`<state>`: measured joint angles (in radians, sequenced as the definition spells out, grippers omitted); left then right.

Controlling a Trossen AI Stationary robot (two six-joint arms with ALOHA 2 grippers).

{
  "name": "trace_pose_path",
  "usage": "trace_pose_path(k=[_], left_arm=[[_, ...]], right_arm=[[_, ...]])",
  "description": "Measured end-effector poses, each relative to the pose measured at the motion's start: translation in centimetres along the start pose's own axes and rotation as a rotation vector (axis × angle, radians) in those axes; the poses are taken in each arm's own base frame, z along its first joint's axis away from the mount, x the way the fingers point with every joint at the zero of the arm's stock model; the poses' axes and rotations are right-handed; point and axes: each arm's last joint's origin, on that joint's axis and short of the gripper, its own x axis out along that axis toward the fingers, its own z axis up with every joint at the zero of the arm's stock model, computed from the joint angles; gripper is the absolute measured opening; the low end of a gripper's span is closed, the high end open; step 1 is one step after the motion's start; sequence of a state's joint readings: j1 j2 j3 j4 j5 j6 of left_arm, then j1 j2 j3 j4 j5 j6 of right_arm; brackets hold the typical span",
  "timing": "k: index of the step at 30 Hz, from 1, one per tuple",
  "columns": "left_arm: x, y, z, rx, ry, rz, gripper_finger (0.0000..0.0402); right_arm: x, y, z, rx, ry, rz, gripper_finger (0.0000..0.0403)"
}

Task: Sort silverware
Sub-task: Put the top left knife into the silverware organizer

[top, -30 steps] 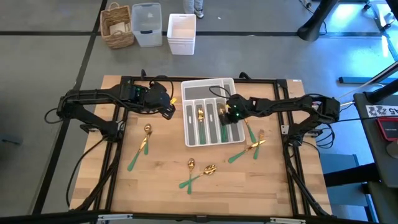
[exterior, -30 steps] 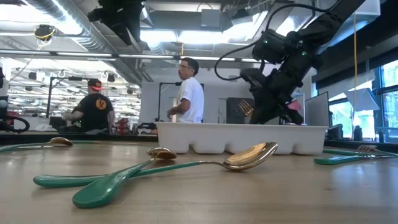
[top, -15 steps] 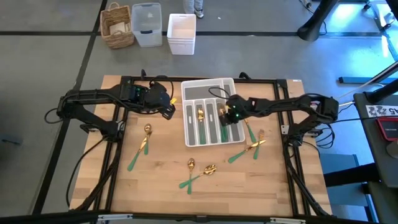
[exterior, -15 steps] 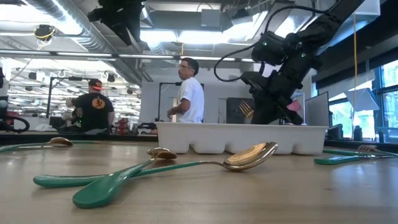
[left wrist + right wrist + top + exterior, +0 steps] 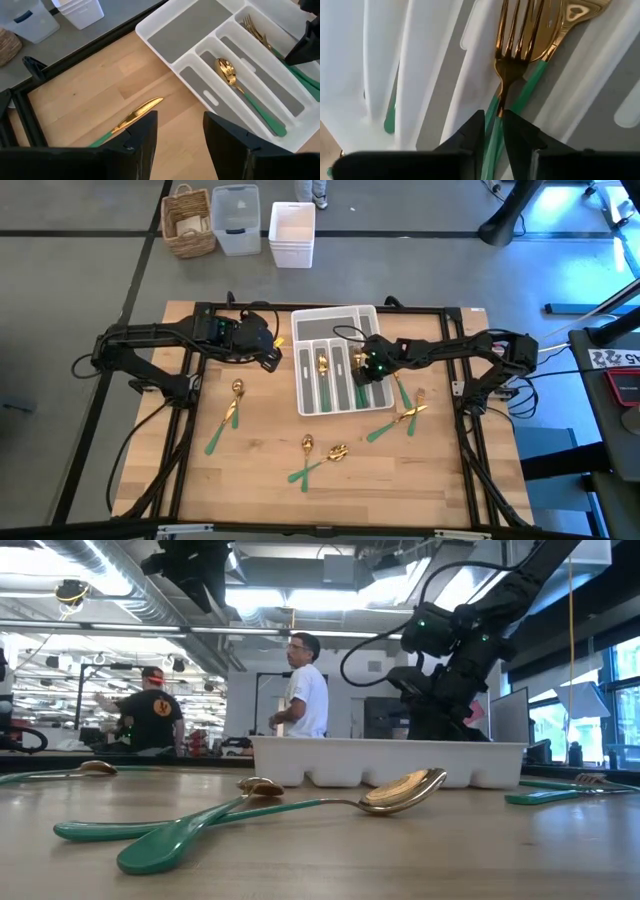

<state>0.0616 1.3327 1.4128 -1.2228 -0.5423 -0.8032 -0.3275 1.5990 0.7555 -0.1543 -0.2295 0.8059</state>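
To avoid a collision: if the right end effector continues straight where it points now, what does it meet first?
Probably the fork directly ahead of the right end effector, lying in the tray; depth is unclear.

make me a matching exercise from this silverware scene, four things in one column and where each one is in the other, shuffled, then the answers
Things:
1. right gripper
2. left gripper
3. wicker basket
4. lone spoon with a green handle

Places:
A. on the floor beyond the table's far edge
B. over the white tray's right slots, above the forks
C. lying on the bare wood left of the tray
D. off the tray's left side, above the table, holding nothing

Pairs: 1-B, 2-D, 3-A, 4-C
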Motion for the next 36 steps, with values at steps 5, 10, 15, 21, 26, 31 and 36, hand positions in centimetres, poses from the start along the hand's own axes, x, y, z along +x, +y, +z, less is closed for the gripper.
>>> trace_pose_path(k=[5, 10, 15, 21, 26, 31, 36], left_arm=[[0.0, 0.0, 0.0, 0.007, 0.0, 0.0, 0.0153], [0.1, 0.0, 0.0, 0.147, 0.065, -0.068, 0.0153], [0.7, 0.5, 0.4, 0.235, 0.176, -0.186, 0.0153], [2.0, 2.5, 1.6, 0.305, 0.247, -0.222, 0.0153], [3.7, 4.8, 2.0, 0.385, 0.382, -0.166, 0.0153], [5.9, 5.6, 2.7, 0.491, 0.448, -0.146, 0.0153], [8.8, 5.7, 3.1, 0.566, 0.529, -0.137, 0.0153]], right_arm=[[-0.4, 0.1, 0.0, -0.001, -0.002, 0.005, 0.0063], [-2.3, 1.0, 0.2, -0.02, -0.05, 0.066, 0.006], [-4.8, 1.9, 0.3, -0.043, -0.119, 0.137, 0.006], [-8.0, 2.9, 0.2, -0.074, -0.207, 0.229, 0.006], [-11.3, 3.8, 0.0, -0.111, -0.315, 0.342, 0.006], [-14.6, 4.7, -0.3, -0.155, -0.446, 0.477, 0.006], [-17.0, 5.0, -0.8, -0.185, -0.526, 0.557, 0.006]])
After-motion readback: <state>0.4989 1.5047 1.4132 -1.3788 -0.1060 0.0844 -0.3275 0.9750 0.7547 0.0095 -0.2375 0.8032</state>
